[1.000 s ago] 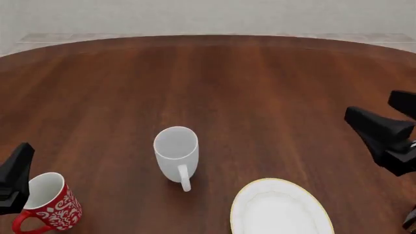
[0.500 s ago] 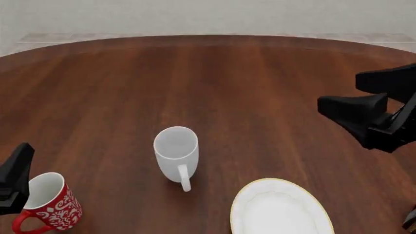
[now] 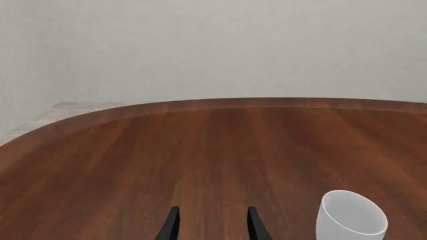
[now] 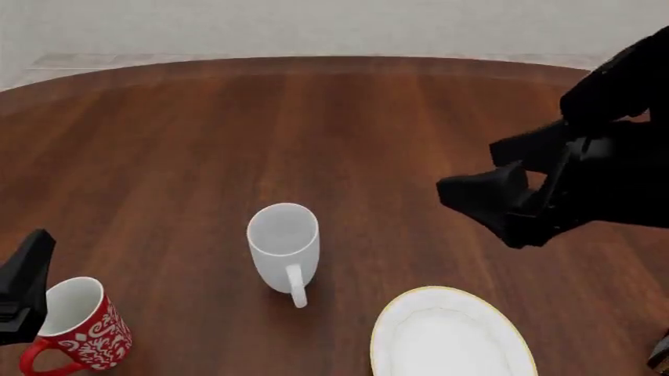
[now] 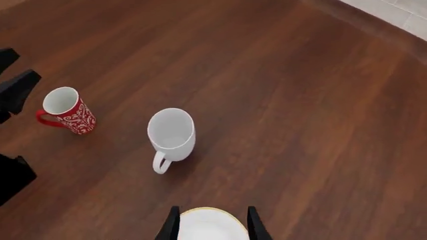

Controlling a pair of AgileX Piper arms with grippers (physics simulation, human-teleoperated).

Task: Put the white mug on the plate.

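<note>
White mug [image 4: 282,244] stands upright on the brown wooden table [image 4: 345,133], mouth open upward, loop handle turned toward the camera side, untouched. Plate [image 4: 450,335], white with a thin gold rim, lies flat on the table near the mug, to the mug's right and closer to the near edge; mug and plate are apart. Red mug with white floral pattern [image 4: 78,325] sits well left of the white mug, also upright. Left hand [image 4: 23,283] is low beside the red mug, just behind it, fingers spread with nothing between them in its wrist view. Right hand [image 4: 502,184] hangs in the air to the right of the white mug and beyond the plate, fingers spread, empty, well clear of the mug.
</note>
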